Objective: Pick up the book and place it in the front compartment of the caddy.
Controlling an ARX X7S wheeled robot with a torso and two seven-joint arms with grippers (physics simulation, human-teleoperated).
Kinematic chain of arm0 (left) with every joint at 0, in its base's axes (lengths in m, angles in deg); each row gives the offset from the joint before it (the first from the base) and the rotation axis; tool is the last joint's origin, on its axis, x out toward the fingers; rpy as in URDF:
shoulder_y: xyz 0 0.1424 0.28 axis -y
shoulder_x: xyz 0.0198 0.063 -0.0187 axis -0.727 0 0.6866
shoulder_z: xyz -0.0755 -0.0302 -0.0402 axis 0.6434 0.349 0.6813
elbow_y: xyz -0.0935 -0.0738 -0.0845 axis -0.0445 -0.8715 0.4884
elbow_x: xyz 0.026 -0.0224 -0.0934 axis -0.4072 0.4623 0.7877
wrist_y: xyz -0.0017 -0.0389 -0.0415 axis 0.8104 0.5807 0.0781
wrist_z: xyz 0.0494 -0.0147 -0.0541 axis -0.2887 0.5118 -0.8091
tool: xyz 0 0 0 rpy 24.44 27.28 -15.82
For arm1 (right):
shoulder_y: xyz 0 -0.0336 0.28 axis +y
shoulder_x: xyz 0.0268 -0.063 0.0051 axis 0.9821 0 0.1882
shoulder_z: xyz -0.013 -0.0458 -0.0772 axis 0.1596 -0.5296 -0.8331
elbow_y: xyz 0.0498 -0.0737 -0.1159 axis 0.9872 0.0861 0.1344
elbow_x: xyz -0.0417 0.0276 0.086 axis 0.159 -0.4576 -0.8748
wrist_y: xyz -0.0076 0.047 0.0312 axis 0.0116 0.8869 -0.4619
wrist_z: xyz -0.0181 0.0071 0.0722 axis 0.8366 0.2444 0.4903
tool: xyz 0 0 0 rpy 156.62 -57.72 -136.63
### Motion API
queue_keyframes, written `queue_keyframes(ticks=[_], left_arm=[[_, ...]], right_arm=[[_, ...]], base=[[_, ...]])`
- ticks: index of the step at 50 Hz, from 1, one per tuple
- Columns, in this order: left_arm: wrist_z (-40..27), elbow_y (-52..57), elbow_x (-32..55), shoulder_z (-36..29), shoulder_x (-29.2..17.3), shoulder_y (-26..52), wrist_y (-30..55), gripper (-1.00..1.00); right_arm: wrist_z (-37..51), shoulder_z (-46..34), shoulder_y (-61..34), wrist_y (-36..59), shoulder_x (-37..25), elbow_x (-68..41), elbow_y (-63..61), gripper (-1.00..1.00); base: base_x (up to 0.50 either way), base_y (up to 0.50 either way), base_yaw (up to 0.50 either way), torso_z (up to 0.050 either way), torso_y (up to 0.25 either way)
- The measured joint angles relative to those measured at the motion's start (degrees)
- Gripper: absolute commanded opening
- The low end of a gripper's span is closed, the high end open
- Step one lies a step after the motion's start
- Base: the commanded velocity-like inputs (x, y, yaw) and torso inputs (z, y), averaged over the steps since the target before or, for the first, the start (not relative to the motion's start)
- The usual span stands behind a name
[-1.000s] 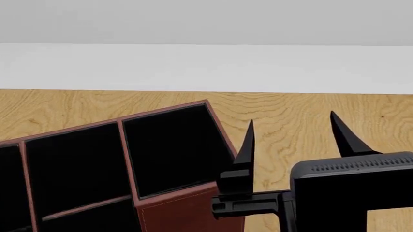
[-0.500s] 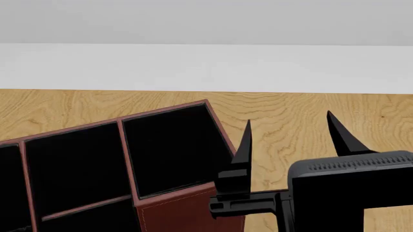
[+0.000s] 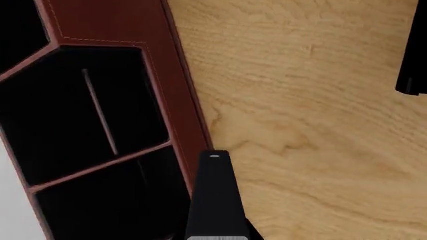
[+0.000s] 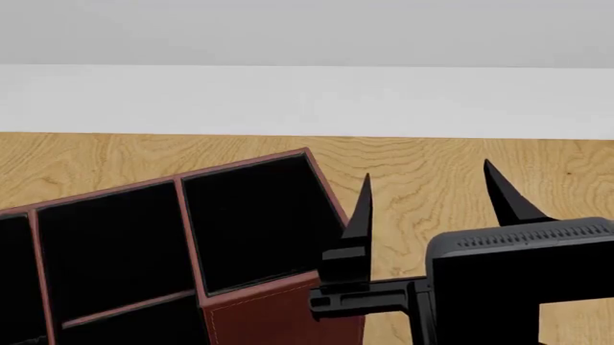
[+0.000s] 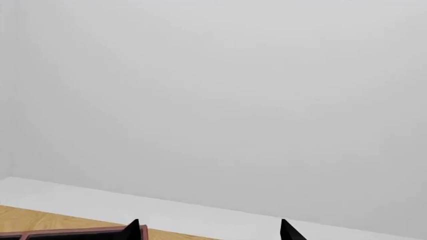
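The dark red caddy [image 4: 273, 316] with black-lined cells fills the lower left of the head view. It also shows in the left wrist view [image 3: 179, 100]. I cannot tell which cell is the front compartment. A narrow black slab with a pale strip at its near end, the book [image 3: 213, 200], sticks out from my left gripper, edge-on, over the caddy's long red wall. The left fingers themselves are hidden. My right gripper [image 4: 426, 172] is open and empty, fingers pointing up, just right of the caddy's corner. Its tips show in the right wrist view [image 5: 210, 231].
The wooden table [image 4: 432, 158] ends at a white wall [image 4: 307, 100] behind it. A black part [image 3: 415, 55] shows at the edge of the left wrist view, above bare wood [image 3: 300, 125].
My right gripper has shifted slightly up and to the left in the head view. The caddy has not moved.
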Motion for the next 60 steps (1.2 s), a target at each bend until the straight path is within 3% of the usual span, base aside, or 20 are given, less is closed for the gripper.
queue_keyframes(ticks=[23,29,34,42,54,60], left_arm=[[-14.23,-5.91,5.7,-3.21,-2.38,1.02,5.5,-1.0],[-15.16,-6.74,5.37,-4.1,-3.29,1.01,5.8,-1.0],[-11.34,-7.57,1.36,-4.41,-3.83,1.03,5.91,-1.0],[4.14,-8.65,-14.1,-4.38,-4.53,1.02,5.96,-1.0],[52.71,-7.13,-61.23,-3.35,-7.95,0.87,5.97,-1.0],[71.26,-6.69,-79.37,-3.12,-9.29,0.84,6.07,-1.0]], right_arm=[[0.33,-0.97,0.43,-1.29,-0.41,0.17,0.6,1.0],[0.44,-1.29,0.47,-1.51,-0.49,0.24,0.77,1.0],[0.5,-1.65,0.44,-1.71,-0.53,0.34,0.97,1.0],[0.6,-2.05,0.43,-1.95,-0.68,0.44,1.26,1.0],[0.7,-2.46,0.57,-2.42,-0.95,0.55,1.73,1.0],[0.75,-2.72,0.57,-2.66,-1.03,0.66,2.03,1.0]], base=[[0.0,0.0,0.0,0.0,0.0],[0.0,0.0,0.0,0.0,0.002],[0.0,0.0,0.0,0.0,0.0],[0.0,0.0,0.0,0.0,0.0],[0.0,0.0,0.0,0.0,0.002],[0.0,0.0,0.0,0.0,0.0]])
